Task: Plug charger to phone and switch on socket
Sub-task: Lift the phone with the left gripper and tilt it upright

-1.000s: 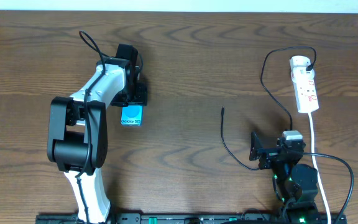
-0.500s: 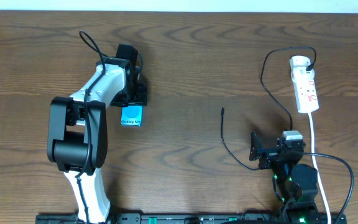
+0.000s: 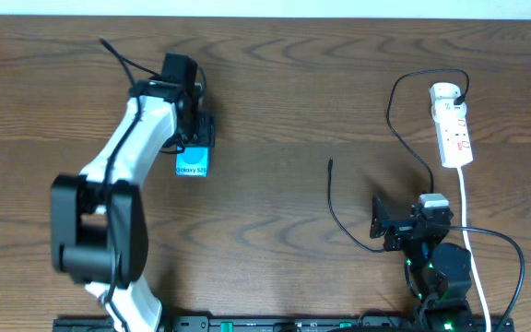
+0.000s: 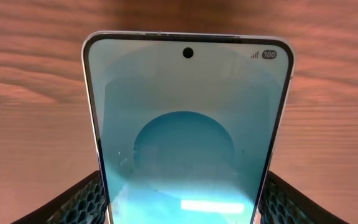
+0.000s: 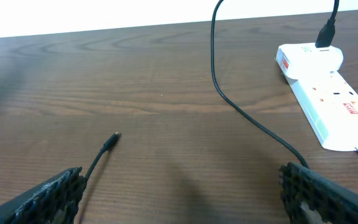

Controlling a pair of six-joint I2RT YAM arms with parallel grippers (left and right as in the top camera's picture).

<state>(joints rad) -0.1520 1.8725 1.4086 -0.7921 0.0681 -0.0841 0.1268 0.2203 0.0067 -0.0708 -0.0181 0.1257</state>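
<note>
My left gripper (image 3: 193,148) is shut on the phone (image 3: 193,166), a small teal-screened handset at the table's left middle. In the left wrist view the phone (image 4: 185,118) fills the frame, with my fingers (image 4: 182,190) pressed against both of its long edges. The black charger cable (image 3: 331,198) lies right of centre, and its plug tip (image 3: 330,164) is free. The tip also shows in the right wrist view (image 5: 112,139). My right gripper (image 3: 387,226) is open and empty near the front edge (image 5: 182,183). The white socket (image 3: 454,127) lies at the far right (image 5: 325,106).
The socket's white cord (image 3: 469,217) runs toward the front edge beside my right arm. The black cable loops (image 3: 391,111) from the socket's top end. The wooden table's far edge (image 3: 265,18) meets a white wall.
My left arm has risen with the phone held in it, and the phone has shifted slightly toward the table's far edge. The right arm, cable and socket have not moved.
</note>
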